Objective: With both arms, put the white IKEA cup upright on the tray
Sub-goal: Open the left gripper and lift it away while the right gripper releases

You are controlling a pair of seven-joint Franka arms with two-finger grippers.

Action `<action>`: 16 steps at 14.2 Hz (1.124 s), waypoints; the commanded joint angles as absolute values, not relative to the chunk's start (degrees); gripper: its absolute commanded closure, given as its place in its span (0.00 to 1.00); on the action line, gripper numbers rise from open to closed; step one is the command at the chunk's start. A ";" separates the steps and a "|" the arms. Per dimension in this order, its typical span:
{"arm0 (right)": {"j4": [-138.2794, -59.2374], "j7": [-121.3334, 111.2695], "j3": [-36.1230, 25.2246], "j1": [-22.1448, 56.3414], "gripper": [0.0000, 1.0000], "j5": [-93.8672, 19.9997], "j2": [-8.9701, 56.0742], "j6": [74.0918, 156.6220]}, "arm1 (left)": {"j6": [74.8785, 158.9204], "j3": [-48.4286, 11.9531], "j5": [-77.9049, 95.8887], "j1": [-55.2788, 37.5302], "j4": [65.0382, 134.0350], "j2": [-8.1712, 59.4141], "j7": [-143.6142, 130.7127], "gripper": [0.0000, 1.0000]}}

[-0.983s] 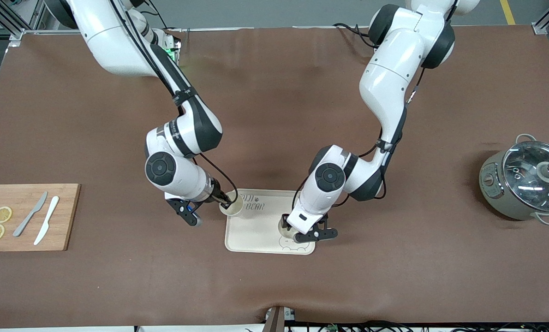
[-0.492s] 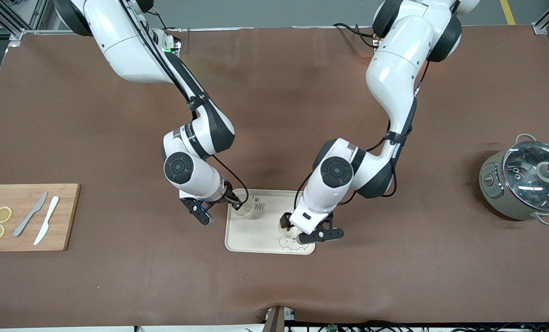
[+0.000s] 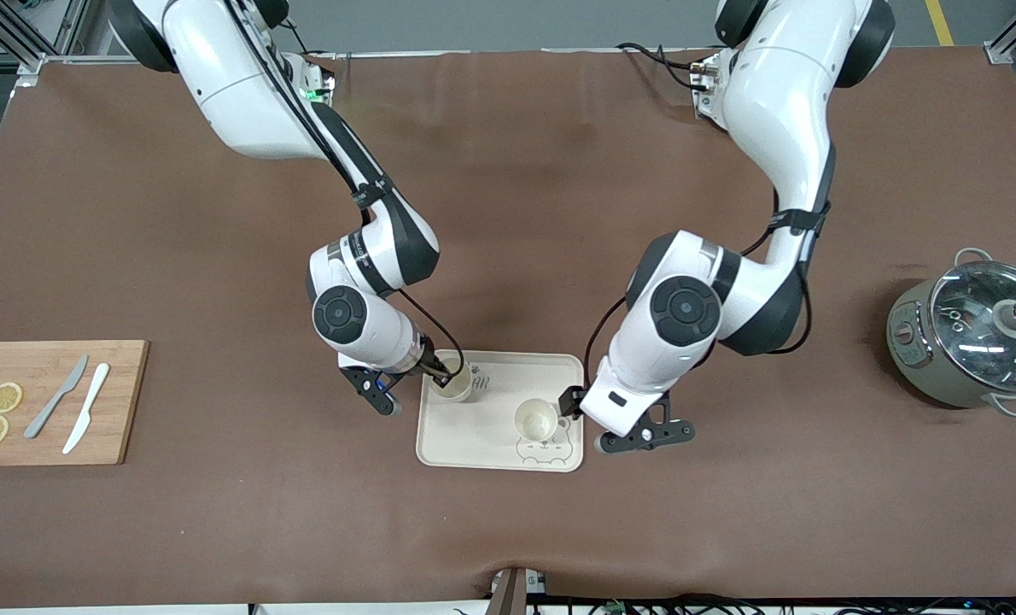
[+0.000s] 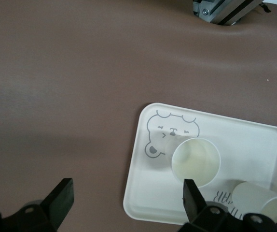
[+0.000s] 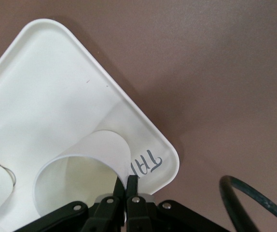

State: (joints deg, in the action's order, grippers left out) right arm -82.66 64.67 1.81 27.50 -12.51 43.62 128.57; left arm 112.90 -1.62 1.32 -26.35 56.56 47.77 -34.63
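With a clock face laid on the front view and 12 toward the robots' bases, the flat cream-white rectangular tray with rounded corners point(image 3: 482, 431) lies at the middle of the brown table mat point(image 3: 508, 530), nearer the front camera than the middle of the mat. 1 small white round cup point(image 3: 535, 419) stands upright and free on the tray at about 4 o'clock from its centre, just above the printed bear face point(image 3: 540, 448) and close to the tray's 3 o'clock edge without crossing it. The left gripper point(image 3: 589, 417) hangs over that 3 o'clock edge and the bare mat beside it, its jaws spread wide with nothing between them; in the left wrist view 1 finger point(image 4: 192, 195) shows just beside the cup point(image 4: 195, 161). The right gripper point(image 3: 442, 373) is at the tray's 11 o'clock corner, its jaws pinched narrow on the rim of a second white cup point(image 3: 455, 386), which leans over the grey lettering point(image 5: 145, 164); whether its base touches the tray cannot be told. The middle of the tray and its 6 o'clock edge are bare, and open mat runs from that edge to the table's front edge. Well apart at 9 o'clock lies a rectangular wooden cutting board point(image 3: 119, 401) bearing 2 lemon slices point(image 3: 4, 397), a grey knife point(image 3: 55, 397) and a white knife point(image 3: 86, 420). Well apart at 3 o'clock, near the table's edge, stands a grey round pot with a glass lid point(image 3: 969, 333).
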 commanded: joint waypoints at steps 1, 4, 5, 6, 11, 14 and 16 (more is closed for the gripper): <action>-80.95 65.22 1.32 28.13 0.88 -13.27 44.56 128.23 | 108.30 -1.93 2.11 -24.44 57.39 44.22 -30.16 0.00; -80.95 65.13 1.23 28.13 0.12 -13.01 44.21 127.44 | 103.03 -2.46 2.37 -20.93 57.39 40.09 -25.07 0.00; -80.95 65.04 1.23 28.21 0.00 -12.83 44.12 127.35 | 101.01 -2.37 3.33 -19.53 57.48 38.69 -23.05 0.00; -80.86 64.95 1.14 28.21 0.00 -12.66 44.03 127.35 | 99.33 -2.37 3.95 -17.77 57.48 37.45 -21.11 0.00; -75.26 64.34 1.06 27.16 0.00 -11.25 43.33 118.16 | 91.86 -2.46 4.39 -8.63 57.57 32.44 -9.15 0.00; -70.15 64.34 0.88 26.02 0.00 -11.25 43.16 111.11 | 91.84 -2.46 5.18 -5.02 59.84 29.80 -7.74 0.00; -69.26 64.25 0.71 25.23 0.00 -11.25 42.89 109.34 | 91.93 -2.46 6.94 -3.78 60.99 28.92 -7.03 0.00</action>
State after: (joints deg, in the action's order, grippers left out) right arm -70.62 64.44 0.37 26.51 -12.09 43.19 111.61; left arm 91.89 -1.95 5.04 -4.59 57.59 31.58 -7.87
